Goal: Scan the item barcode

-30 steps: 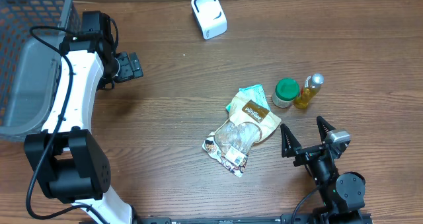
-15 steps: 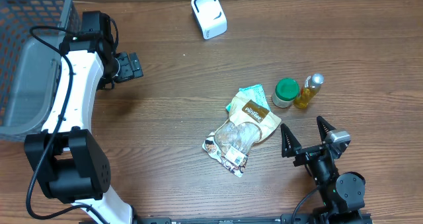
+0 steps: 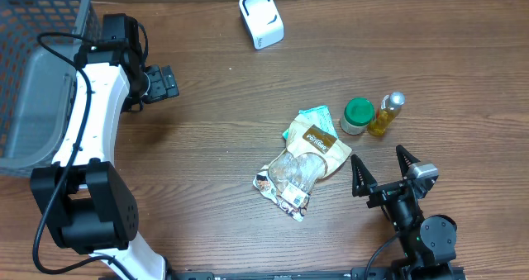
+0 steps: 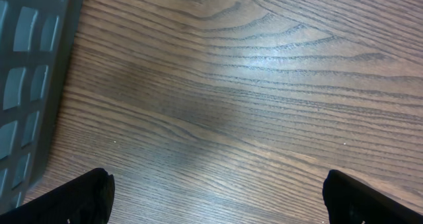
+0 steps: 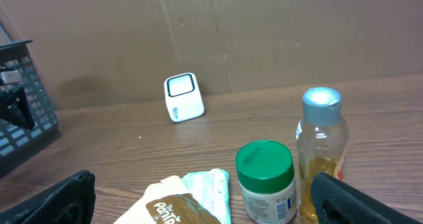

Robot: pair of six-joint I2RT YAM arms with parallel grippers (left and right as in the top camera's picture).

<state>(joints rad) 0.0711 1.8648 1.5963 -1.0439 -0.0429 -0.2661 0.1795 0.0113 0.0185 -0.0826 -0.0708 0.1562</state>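
Overhead first: left gripper [image 3: 164, 82] hung over bare table [image 3: 207, 164] beside the basket [image 3: 33, 82], fingers spread and holding nothing; right gripper [image 3: 378, 158] sat at the near edge, jaws wide and just as empty; nothing had been lifted yet, so by my read the step in hand was the first pick. The items lay in one cluster right of centre: a clear snack bag [image 3: 304, 166] flat on the wood and overlapping a teal packet [image 3: 310, 117], with a green-lidded jar [image 3: 357, 115] and an oil bottle [image 3: 387, 115] upright and touching just beyond; the white scanner [image 3: 261, 19] stood well apart at the far edge.

Left wrist view: only wood grain and the basket wall [image 4: 26, 85] showed between the two dark fingertips [image 4: 86, 197]; this arm was far from every item.

Right wrist view: jar [image 5: 266, 181] and bottle [image 5: 320, 154] stood close ahead, the bag's brown label [image 5: 173, 207] was low in frame, and the scanner [image 5: 183, 97] faced this way; a barcode showed on the jar's label.

Advice for the pick: use the right arm, as it was nearest; come down on the bag's free edge, clear of the jar; grip away from any printed code; then carry it across and turn the code flat toward the scanner's window.
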